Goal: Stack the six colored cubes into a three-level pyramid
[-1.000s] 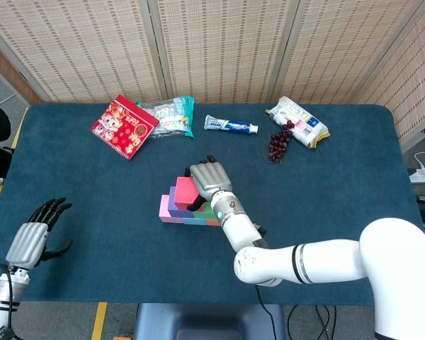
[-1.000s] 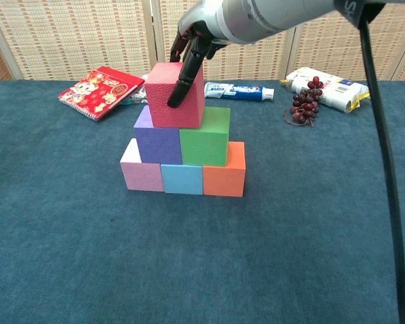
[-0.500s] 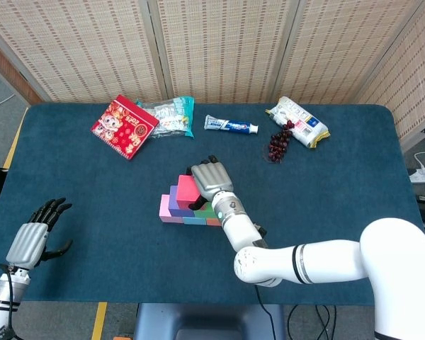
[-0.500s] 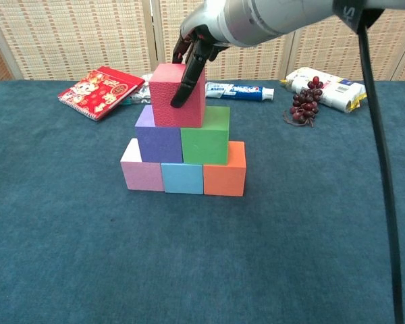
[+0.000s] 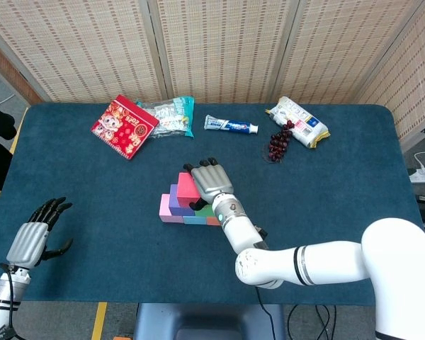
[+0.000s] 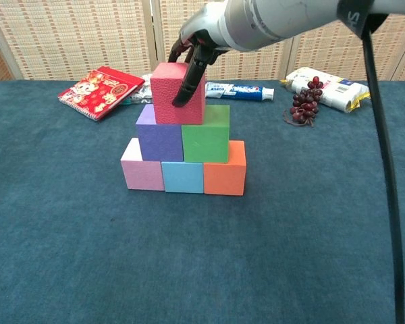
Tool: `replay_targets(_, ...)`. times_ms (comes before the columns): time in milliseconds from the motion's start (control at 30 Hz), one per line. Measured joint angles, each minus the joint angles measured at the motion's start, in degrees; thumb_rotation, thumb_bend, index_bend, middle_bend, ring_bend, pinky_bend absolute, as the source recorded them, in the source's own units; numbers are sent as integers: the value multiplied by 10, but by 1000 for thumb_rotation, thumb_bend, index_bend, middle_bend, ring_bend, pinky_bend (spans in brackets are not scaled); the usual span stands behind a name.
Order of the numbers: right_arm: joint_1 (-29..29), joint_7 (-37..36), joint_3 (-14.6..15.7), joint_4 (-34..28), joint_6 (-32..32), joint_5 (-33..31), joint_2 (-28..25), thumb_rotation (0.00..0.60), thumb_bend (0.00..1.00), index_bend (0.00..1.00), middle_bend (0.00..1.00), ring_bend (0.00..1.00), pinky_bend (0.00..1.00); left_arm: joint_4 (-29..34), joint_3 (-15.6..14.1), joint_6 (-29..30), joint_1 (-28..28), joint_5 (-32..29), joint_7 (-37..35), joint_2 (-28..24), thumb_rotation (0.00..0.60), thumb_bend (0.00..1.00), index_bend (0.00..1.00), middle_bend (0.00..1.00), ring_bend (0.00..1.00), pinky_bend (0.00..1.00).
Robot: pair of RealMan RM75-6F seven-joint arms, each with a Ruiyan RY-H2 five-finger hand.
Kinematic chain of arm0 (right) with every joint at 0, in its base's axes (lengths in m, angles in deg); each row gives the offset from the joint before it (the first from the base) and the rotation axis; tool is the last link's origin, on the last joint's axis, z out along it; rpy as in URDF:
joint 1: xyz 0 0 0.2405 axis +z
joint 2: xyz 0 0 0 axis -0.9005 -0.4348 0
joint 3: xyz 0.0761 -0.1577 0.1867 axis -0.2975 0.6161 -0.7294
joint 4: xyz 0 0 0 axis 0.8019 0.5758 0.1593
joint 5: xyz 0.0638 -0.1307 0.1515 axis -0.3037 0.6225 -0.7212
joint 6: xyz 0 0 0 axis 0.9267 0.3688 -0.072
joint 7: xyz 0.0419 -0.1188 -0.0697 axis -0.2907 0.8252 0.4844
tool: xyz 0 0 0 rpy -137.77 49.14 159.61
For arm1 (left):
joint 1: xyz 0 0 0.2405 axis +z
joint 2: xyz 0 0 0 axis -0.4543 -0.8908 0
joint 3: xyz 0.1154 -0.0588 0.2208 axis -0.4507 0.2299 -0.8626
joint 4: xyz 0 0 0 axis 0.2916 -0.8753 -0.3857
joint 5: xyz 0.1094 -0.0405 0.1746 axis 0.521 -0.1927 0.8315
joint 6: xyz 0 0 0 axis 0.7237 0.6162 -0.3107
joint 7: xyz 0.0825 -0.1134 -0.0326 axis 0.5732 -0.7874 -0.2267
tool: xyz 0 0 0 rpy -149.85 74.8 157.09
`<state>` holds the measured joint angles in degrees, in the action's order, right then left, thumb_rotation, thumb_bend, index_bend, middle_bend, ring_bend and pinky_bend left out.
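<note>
Right hand point(image 6: 192, 50) grips red cube point(image 6: 177, 94), now lowered and shifted right onto purple cube point(image 6: 159, 138) and green cube point(image 6: 206, 133); pyramid complete pending release. Left hand point(image 5: 34, 237) open.

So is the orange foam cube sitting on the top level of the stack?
No, the orange foam cube sits in the bottom row at the right end, while the red foam cube is on top, held by the right hand.

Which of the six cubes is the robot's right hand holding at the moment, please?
The red cube on top of the pyramid: the right hand grips it, while the other five sit untouched below.
</note>
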<state>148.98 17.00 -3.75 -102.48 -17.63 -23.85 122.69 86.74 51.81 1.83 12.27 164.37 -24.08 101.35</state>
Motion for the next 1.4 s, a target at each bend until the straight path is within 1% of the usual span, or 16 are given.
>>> replay_targets(233,-2,6,-1,-5,3,-1,-1,600,355,132,346,162,0,0,0,0,0,1,0,1,600,328,145,40,16,127)
replay_targets(267,-2,6,-1,-5,3,-1,-1,600,353,113,335,155,0,0,0,0,0,1,0,1,600,328,145,39,16,127)
replay_targets(367,-3,9,-1,-9,4,-2,-1,600,318,12,270,118,0,-1,0,1,-1,1,-1,1,600,327,140,36,16,127)
replay_targets(400,-3,10,-1,-11,3,-2,-2,600,307,3,260,112,0,-1,0,1,-1,1,-2,1,600,327,138,36,16,127)
replay_targets(500,-4,13,-1,-15,5,-2,-4,600,278,0,243,96,0,-1,0,1,-1,1,-2,1,600,328,138,37,16,127)
replay_targets(833,-10,13,-4,-29,5,4,-11,600,277,0,243,94,0,-1,1,1,-1,1,-1,1,600,328,138,36,16,127)
replay_targets(900,-11,12,-4,-30,5,8,-11,600,277,13,242,94,0,-1,1,0,-1,1,-1,1,600,329,138,36,16,127)
replay_targets(1200,-21,0,-5,-30,20,33,-7,600,277,133,259,102,0,1,1,0,-2,0,1,0,600,328,138,34,15,127)
replay_targets(1400,-26,-6,-7,-28,26,48,-2,600,277,251,298,142,0,2,1,0,-1,0,2,-1,600,328,138,33,15,127)
